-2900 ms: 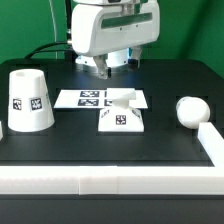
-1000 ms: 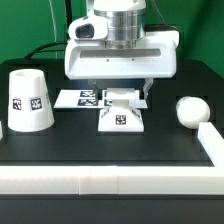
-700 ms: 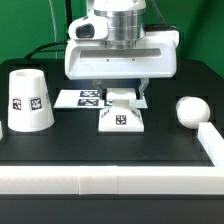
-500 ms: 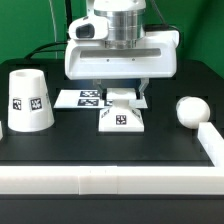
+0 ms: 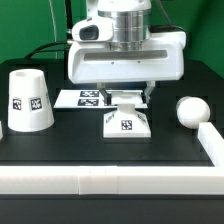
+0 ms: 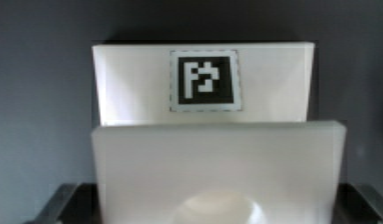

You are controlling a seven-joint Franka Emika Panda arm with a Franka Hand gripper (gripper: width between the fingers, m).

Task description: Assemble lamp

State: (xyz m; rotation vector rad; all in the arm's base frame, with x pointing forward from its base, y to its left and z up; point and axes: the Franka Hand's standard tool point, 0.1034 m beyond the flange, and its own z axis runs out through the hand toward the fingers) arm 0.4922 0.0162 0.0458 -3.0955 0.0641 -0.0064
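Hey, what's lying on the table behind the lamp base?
The marker board lies flat behind the lamp base, with some of its tags showing. The rest is covered by the base's raised block and the end effector above it.

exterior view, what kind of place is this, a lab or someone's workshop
Probably a robotics lab test bench: a robot gripper hangs over a tagged white lamp base, a marker board lies on the black table, and a white rail fences the table's front edge.
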